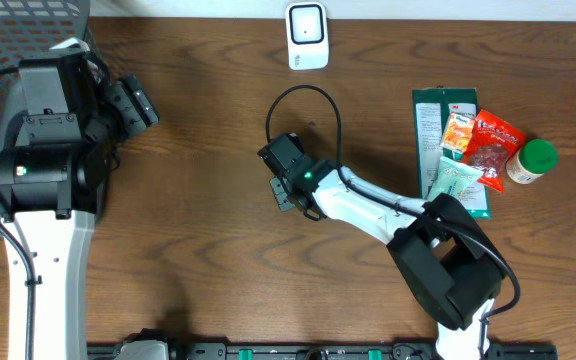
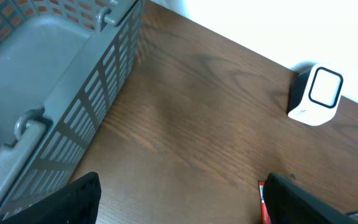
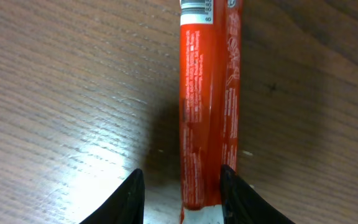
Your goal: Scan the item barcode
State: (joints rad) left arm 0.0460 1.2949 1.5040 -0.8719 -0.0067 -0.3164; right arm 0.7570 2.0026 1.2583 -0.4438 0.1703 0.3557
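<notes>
Left gripper [image 1: 140,104]: jaws wide apart, empty. Red sachet [image 3: 207,93]: mid-table, likely light, floppy, slick film; you take it by the sealed end, barcode [image 3: 196,7] clear. Right gripper [image 3: 182,186]: fingers [image 3: 133,200] straddling it; clamped or not, you cannot tell

Red packet [image 3: 207,112], brown wood-grain table [image 3: 61,93]

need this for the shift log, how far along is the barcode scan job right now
Done: the right gripper is at a red packet, away from the pile of other items. In hand: the packet sits between its fingers; a firm grip can't be confirmed. Left: bringing the barcode to the scanner at the far edge. The left gripper is open, holding nothing, beside the basket.
</notes>
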